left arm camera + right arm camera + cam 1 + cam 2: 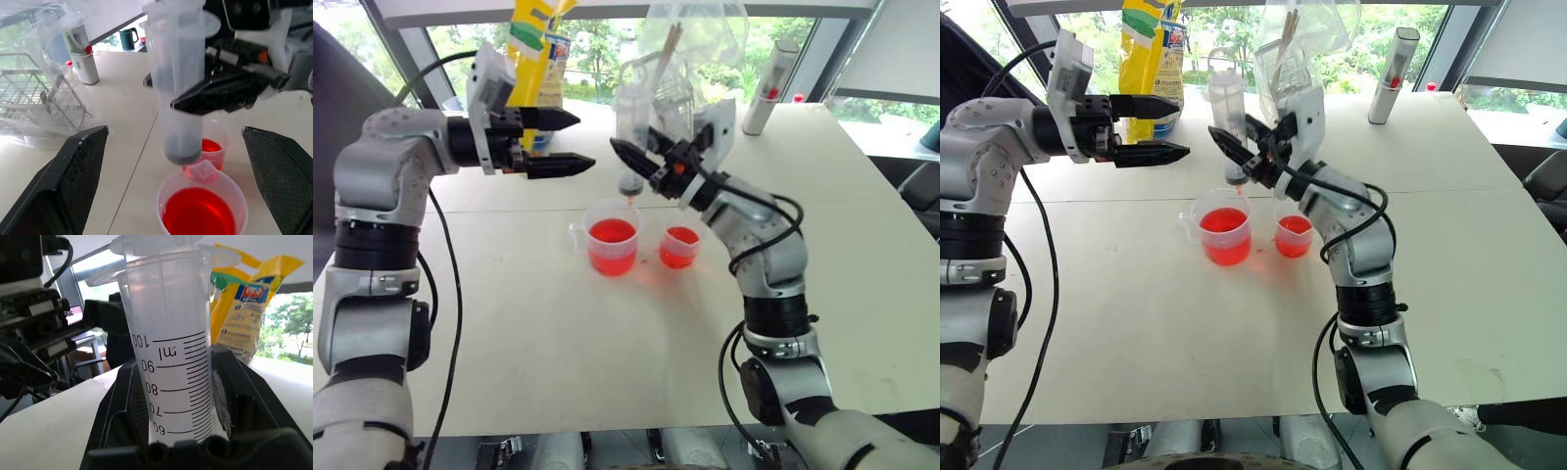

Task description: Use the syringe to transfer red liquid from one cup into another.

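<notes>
Left eye view shows the handled beaker (612,245) and the smaller cup (680,246) side by side on the counter (558,333), both with red liquid (612,235). Above the beaker, the right claw (641,162) is clenched around the upright syringe (631,137), its tip down. Beside it, the left claw (570,141) hangs released; a yellow bag (536,59) is behind.

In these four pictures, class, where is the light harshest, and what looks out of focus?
Eye views: windows behind the table glare white. Left wrist view: left gripper's fingers blur in the foreground. Right wrist view: syringe markings sharp, background soft.
</notes>
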You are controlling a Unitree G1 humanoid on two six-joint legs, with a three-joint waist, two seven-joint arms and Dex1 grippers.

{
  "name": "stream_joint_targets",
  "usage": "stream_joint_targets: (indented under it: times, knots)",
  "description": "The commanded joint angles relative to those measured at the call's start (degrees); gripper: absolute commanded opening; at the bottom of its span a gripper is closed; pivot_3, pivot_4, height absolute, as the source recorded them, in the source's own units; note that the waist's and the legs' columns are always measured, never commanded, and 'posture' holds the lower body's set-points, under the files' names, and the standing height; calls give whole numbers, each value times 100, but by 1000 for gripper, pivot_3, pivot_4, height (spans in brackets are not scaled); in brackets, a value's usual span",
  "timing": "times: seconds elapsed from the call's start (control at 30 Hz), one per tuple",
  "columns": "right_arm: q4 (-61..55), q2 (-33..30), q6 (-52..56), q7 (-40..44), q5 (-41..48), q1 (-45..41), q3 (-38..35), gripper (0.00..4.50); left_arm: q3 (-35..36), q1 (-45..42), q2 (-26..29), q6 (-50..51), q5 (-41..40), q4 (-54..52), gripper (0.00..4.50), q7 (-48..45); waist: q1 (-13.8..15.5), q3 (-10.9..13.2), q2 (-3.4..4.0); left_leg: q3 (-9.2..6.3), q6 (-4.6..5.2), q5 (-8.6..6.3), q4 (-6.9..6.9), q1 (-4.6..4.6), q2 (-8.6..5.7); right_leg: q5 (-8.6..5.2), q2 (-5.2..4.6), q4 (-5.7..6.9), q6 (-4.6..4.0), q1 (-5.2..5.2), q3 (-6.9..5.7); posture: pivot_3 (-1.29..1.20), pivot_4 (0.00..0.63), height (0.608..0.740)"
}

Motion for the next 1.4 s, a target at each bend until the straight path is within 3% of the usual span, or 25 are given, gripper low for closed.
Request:
stream_joint_targets:
  times: [0.03,0.3,0.87,0.97,1.07,1.23,1.4]
  knots:
    - [-70,132,-419,-6,17,246,236,1387,187,-160,133,75,-101,-236,4500,-47,-1,0,0,0,0,0,0,0,0,0,0,0,0,0,0,0,150,739]
    - [326,126,-1213,22,-336,830,774,1387,99,-208,-78,102,-84,-217,4500,-24,-2,0,-1,0,-1,1,2,1,0,0,0,1,0,2,-3,0,150,739]
    - [545,79,-1553,-72,-533,893,917,1387,-195,-21,-686,37,171,-188,4500,41,-1,0,-1,-1,-2,1,2,2,0,0,0,1,0,3,-3,0,150,739]
    - [538,66,-1558,-79,-545,888,933,1387,-202,0,-686,63,185,-183,3768,68,-7,0,-1,-1,-2,1,2,2,0,0,0,2,0,4,-3,0,150,739]
    - [538,47,-1562,-84,-554,878,947,1387,-213,55,-647,79,214,-160,2201,114,-6,0,-1,-2,-2,1,2,3,0,0,1,2,0,3,-3,0,150,739]
    - [517,16,-1529,-65,-547,865,942,1387,-228,209,-584,28,315,-197,39,152,-2,0,-1,-2,-2,1,2,3,0,0,1,2,0,4,-3,0,150,739]
    - [480,-19,-1456,9,-521,898,972,1387,-132,122,-649,83,239,-238,39,276,1,-1,-1,-1,-3,1,3,3,0,0,0,2,0,4,-4,0,150,739]
